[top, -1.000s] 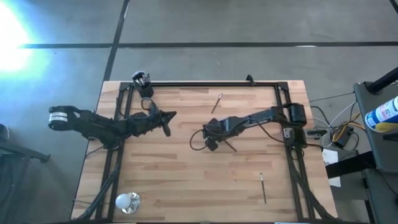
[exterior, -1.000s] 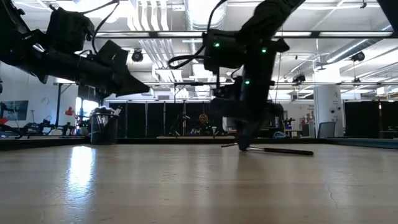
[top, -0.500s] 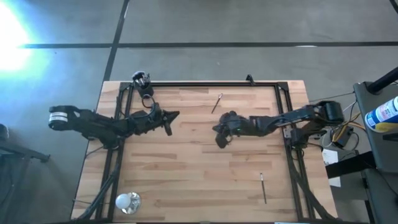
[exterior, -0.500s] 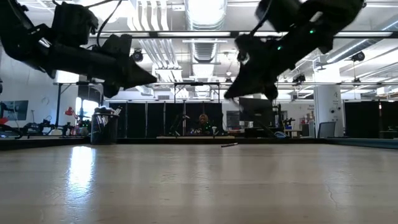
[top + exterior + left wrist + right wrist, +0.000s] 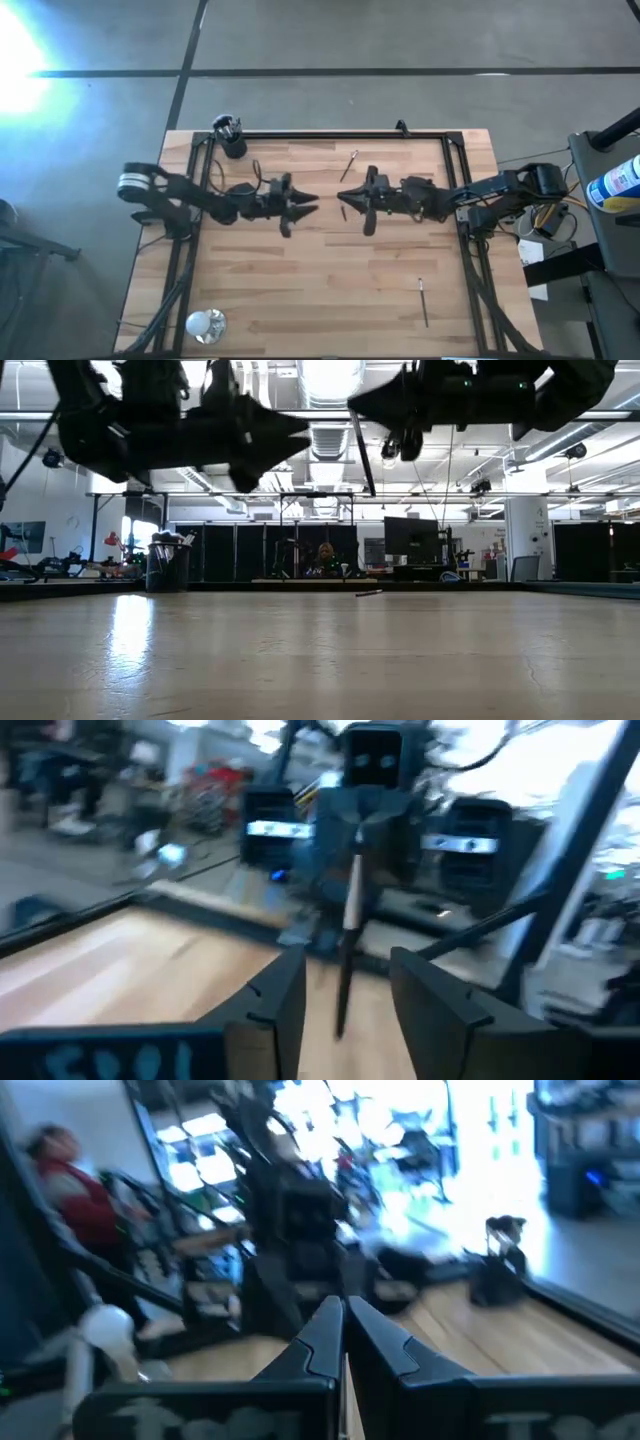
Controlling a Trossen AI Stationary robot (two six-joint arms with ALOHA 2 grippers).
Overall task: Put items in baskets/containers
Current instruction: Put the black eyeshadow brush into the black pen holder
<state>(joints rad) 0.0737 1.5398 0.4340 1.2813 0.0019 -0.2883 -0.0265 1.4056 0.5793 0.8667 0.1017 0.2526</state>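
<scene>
Now the right gripper, clamped on a brush, faces the left gripper mid-frame above the table; the left's fingers are spread, empty, the brush hanging between them. A handover seems underway: a misaligned closing could drop it. Two brushes lie loose. Upper left, the cup apparently holds several.

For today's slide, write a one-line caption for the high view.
Mid-table handover: right gripper holds a makeup brush toward the open left gripper; black cup waits at the corner.
</scene>
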